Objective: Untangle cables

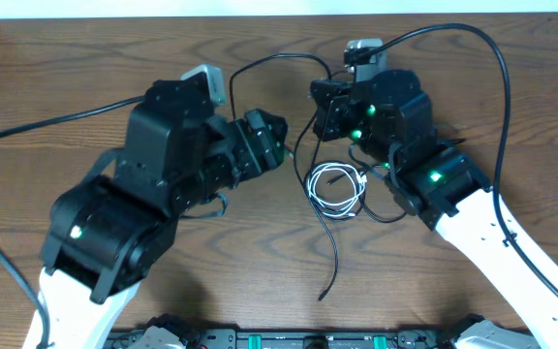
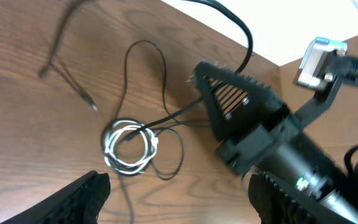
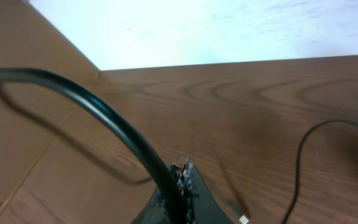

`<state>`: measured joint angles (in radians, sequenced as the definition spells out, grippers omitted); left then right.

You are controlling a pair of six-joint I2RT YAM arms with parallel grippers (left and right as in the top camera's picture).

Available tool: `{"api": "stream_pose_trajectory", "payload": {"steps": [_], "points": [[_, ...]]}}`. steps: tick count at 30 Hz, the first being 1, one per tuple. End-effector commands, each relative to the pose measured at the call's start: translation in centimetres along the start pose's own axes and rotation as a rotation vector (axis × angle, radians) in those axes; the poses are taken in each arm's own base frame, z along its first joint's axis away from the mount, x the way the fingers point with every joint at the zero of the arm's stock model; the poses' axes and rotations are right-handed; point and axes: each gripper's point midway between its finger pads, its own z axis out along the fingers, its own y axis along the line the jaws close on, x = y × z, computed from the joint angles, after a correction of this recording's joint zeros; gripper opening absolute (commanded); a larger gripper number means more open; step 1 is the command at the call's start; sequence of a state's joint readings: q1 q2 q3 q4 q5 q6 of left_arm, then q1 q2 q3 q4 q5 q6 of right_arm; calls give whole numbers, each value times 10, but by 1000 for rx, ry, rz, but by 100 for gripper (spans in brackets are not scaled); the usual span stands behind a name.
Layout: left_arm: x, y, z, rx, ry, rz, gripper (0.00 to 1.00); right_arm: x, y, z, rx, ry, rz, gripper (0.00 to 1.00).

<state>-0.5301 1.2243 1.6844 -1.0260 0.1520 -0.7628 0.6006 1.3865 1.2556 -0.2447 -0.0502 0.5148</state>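
Early step: black cables (image 1: 329, 254) crossed white cable (image 1: 338, 190). My left hand (image 1: 271, 136) released, right hand (image 2: 202, 78) clenched, contents unclear. Next: pinch black.

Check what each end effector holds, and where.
The left end effector is open, holding nothing. The right end effector is shut; a thin black cable reaches its tip, but a pinch cannot be confirmed.

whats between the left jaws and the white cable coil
One thin black cable crosses that gap in the overhead view, between the left gripper and the white cable.
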Motion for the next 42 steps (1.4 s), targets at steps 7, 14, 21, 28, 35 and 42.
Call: {"api": "stream_pose_trajectory", "payload": {"steps": [7,14,21,28,35,42], "points": [[-10,-31,23,118,33,-151,77,9,9,0,106,-25,-89,1],[-24,-42,23,163,-22,-142,73,12,11,0,101,-18,-92,1],[-33,-31,25,119,-61,-217,70,11,20,1,60,-22,-91,1],[-57,-7,22,81,-117,-344,70,11,27,1,31,-22,-93,1],[-53,-9,36,107,-38,-390,70,6,47,0,-69,-34,-91,1],[-47,-15,53,130,43,-444,66,16,60,-1,-98,-16,-164,1]]}}
